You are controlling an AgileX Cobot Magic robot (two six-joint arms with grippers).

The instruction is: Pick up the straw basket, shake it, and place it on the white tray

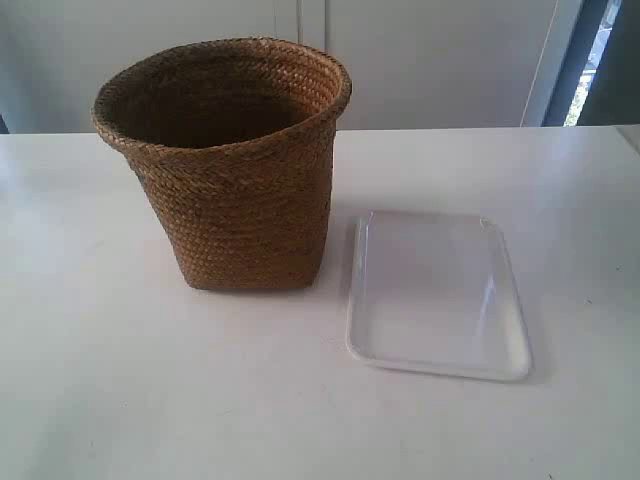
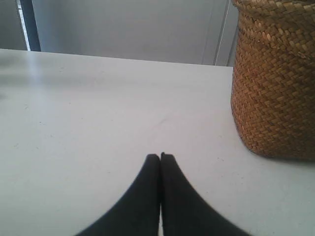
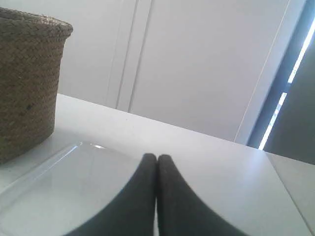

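Observation:
The straw basket [image 1: 235, 165] stands upright on the white table, brown and braided, with a flared rim and dark inside. Right beside its base lies the white tray [image 1: 440, 295], shallow, glossy and holding nothing. Neither arm shows in the exterior view. In the left wrist view my left gripper [image 2: 160, 156] is shut with nothing in it, low over bare table, and the straw basket [image 2: 275, 83] stands apart from it. My right gripper [image 3: 157, 157] is shut on nothing too, near the white tray [image 3: 54, 187], with the straw basket [image 3: 27, 83] beyond the tray's far side.
The white table [image 1: 120, 380] carries only the basket and tray. A pale wall [image 1: 440, 60] with panel seams stands behind it, and a dark window frame [image 1: 585, 60] with bright light is at the back corner.

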